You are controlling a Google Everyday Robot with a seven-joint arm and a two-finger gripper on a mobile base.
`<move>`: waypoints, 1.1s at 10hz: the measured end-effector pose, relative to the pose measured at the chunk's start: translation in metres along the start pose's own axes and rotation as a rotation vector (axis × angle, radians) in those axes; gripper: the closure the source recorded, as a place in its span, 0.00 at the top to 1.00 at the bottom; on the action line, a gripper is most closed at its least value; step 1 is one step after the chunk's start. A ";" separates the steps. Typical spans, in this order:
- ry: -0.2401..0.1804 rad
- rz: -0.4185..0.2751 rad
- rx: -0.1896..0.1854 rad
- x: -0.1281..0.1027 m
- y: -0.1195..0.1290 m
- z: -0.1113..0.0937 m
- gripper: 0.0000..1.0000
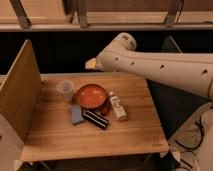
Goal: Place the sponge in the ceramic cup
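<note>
Blue-grey sponge (76, 115) flat on table (60, 135), pale ceramic cup (65, 90) upright just behind; pincer (91, 63) above far edge.

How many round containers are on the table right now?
2. The ceramic cup stands back-left; the orange bowl sits just right of it. None appears hidden. The gripper hangs over the back edge of the table.
</note>
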 end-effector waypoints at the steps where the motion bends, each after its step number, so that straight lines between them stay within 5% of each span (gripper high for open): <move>1: 0.000 0.000 0.000 0.000 0.000 0.000 0.80; 9: -0.003 -0.009 0.000 0.000 0.001 0.000 0.80; 11: -0.022 -0.114 -0.010 0.007 0.018 0.002 0.80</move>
